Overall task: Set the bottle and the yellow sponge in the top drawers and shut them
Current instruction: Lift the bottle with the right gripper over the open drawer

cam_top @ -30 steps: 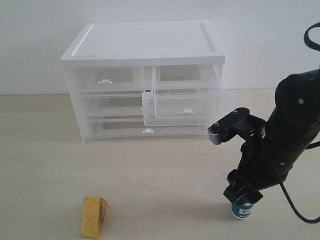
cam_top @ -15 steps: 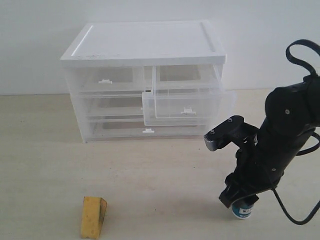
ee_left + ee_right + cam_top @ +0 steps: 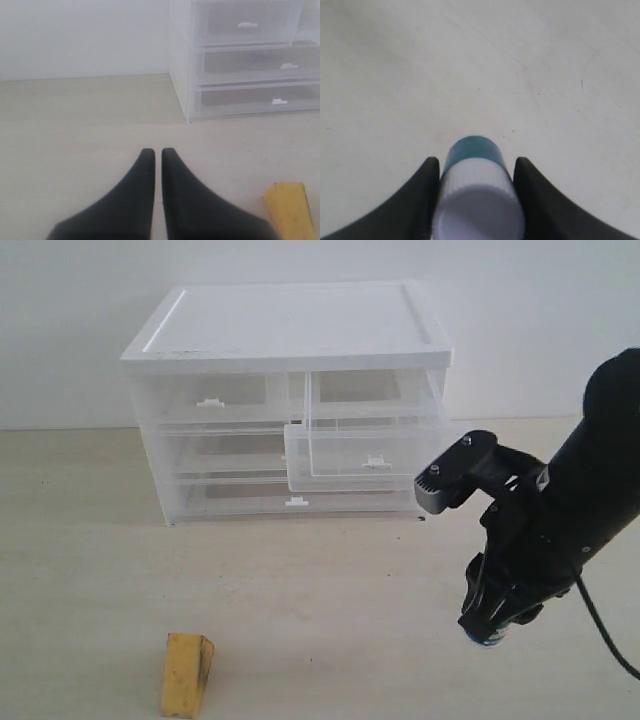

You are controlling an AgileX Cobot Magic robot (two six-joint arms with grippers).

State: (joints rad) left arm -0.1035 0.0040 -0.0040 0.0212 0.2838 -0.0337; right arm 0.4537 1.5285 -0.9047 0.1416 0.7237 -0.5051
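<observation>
Bottle (image 3: 477, 200) — seemingly snug — inside right gripper (image 3: 476, 165)

Table (image 3: 320, 570): pale wood-grain top, matte, running back to a white wall. On it you have:

- one cabinet (image 3: 290, 330), white-topped with clear drawers, standing at the back near the wall, with one top drawer (image 3: 375, 455) pulled out over the surface;
- one sponge (image 3: 187, 673), yellow and wedge-shaped, lying flat toward the front on the left of the exterior view, well apart from the cabinet;
- one bottle (image 3: 479, 200), white cap and teal body, toward the front right, well apart from the sponge, though you cannot tell whether its base rests on the top;
- one dark speck (image 3: 421, 518) on the bare surface just beside the cabinet's right front corner.
</observation>
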